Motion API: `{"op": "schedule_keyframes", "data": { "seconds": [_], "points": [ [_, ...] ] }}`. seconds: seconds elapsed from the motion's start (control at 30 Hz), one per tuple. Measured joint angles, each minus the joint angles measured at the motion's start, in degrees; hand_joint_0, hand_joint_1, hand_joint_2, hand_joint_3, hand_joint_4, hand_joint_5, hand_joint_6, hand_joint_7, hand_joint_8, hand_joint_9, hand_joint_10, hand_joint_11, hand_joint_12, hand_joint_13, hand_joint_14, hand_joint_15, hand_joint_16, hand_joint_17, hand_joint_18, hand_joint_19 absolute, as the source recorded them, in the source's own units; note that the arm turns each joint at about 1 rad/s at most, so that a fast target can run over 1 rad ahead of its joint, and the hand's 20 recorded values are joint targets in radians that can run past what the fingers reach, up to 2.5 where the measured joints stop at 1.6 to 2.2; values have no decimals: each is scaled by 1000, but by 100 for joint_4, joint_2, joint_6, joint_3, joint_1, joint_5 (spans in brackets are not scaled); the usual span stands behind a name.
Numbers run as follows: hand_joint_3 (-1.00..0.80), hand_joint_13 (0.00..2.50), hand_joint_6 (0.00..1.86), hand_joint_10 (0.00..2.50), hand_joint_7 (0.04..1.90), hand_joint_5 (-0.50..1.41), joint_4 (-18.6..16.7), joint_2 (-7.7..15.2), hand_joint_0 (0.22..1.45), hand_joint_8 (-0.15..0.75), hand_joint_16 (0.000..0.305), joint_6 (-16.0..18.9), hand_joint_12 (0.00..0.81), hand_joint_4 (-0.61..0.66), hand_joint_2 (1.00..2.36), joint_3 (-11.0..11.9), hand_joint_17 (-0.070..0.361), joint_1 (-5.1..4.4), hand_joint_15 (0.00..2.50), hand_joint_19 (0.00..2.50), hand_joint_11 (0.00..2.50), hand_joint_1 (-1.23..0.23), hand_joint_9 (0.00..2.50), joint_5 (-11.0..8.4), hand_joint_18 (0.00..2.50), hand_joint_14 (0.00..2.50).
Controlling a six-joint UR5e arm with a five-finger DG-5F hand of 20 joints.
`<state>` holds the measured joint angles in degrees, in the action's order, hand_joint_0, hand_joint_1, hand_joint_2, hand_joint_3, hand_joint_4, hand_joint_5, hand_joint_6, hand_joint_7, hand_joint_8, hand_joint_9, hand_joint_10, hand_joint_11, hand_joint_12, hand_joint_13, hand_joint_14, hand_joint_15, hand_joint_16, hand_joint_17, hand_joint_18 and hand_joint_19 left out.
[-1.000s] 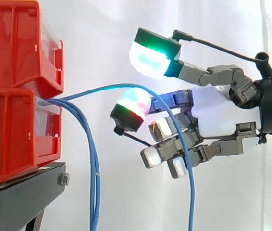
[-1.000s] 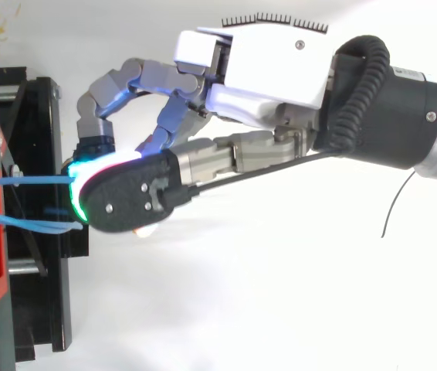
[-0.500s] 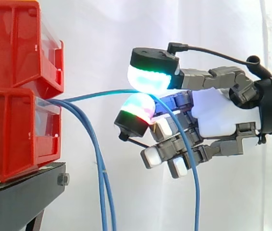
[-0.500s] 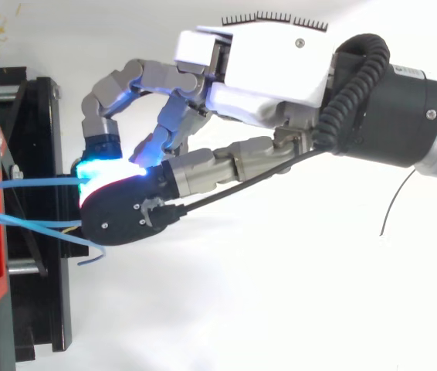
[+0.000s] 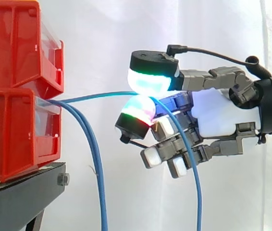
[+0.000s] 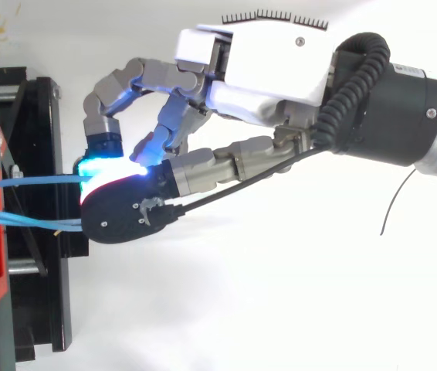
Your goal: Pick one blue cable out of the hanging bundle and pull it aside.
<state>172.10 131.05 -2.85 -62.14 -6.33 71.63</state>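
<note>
hand (image 5: pixel 217 115): two glowing pads (image 5: pixel 149 81) pinched thin blue cable (image 5: pixel 97 96), other fingers curled | cable: ran from lower red plastic bin (image 5: pixel 11 125) to pads, then dropped past fingers | remaining blue cables (image 5: pixel 93 154): hung by bin, apart from hand, beside black metal stand (image 5: pixel 20 192)

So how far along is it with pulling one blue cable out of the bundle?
Done: one blue cable runs apart from the rest of the bundle, which hangs by the red bins. In hand: the hand pinches it between glowing pads. Left: drawing it further aside.
</note>
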Motion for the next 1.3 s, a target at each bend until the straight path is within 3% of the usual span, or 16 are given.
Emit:
{"op": "schedule_keyframes", "data": {
  "seconds": [0.23,0.43,0.57,0.63,0.77,0.83,1.07,1.3],
  "points": [
    [-10,941,918,19,1189,-92,145,2,599,326,45,-23,346,133,1029,-6,100,14,647,741,620,-863,1191,77,919,23],
    [-1,947,919,19,1187,-89,599,-65,597,327,45,-82,349,132,1029,-32,102,72,647,740,623,-860,1198,503,925,21],
    [-1,947,919,18,1188,-89,752,-244,598,329,46,-93,350,133,1029,-210,103,110,646,737,610,-859,1199,598,928,23],
    [2,948,919,16,1189,-88,698,-362,597,332,46,-97,347,131,1028,-399,103,106,648,737,620,-858,1198,571,929,24],
    [1,949,918,17,1195,-88,261,-667,598,335,46,-85,349,133,1028,-961,103,83,644,736,626,-858,1199,268,931,23],
    [4,950,919,16,1185,-87,39,-727,597,336,46,-78,352,130,1028,-1132,104,79,650,733,619,-856,1203,178,932,23],
    [0,952,919,18,1184,-87,-312,-761,599,343,46,-110,352,131,1027,-1254,104,74,640,731,614,-854,1205,9,934,23],
    [1,955,920,18,1181,-87,-425,-762,599,340,47,-126,355,130,1027,-1257,105,76,644,730,619,-854,1205,-41,941,21]
  ]
}}
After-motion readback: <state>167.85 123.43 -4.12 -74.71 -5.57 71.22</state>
